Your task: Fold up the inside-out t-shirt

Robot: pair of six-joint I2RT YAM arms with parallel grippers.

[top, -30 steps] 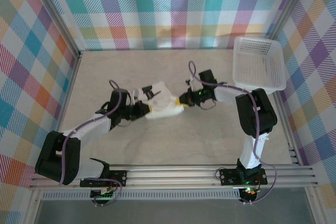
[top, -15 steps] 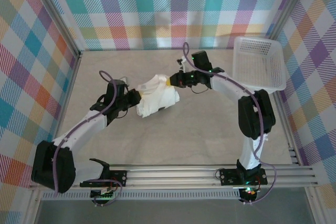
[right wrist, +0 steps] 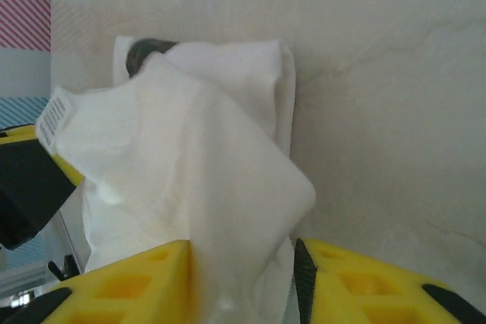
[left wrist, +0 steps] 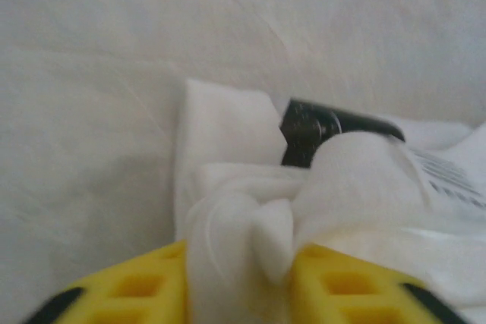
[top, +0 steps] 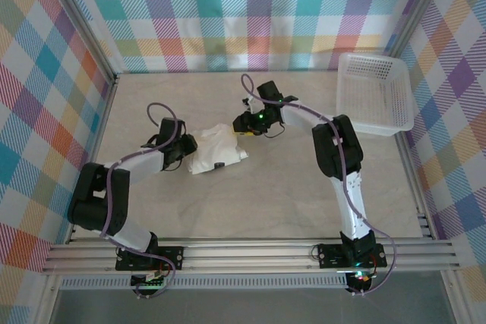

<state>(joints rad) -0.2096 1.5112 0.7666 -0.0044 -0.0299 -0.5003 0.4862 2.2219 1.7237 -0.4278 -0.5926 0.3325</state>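
The inside-out t-shirt lies on the table as a small white folded bundle with a dark patch near its front edge. My left gripper is at the bundle's left edge. In the left wrist view the left gripper is open, its yellow fingers apart with a puffy fold of the t-shirt between them. My right gripper sits at the bundle's upper right corner. In the right wrist view the right gripper is open, with loose cloth of the t-shirt standing between its fingers.
A white mesh basket stands at the back right corner against the wall. Bare beige table stretches in front of the bundle. Checked walls close in the back and both sides.
Both arms carried the bundle left and set it down on the table. Both grippers, shut on the cloth before, now stand open.
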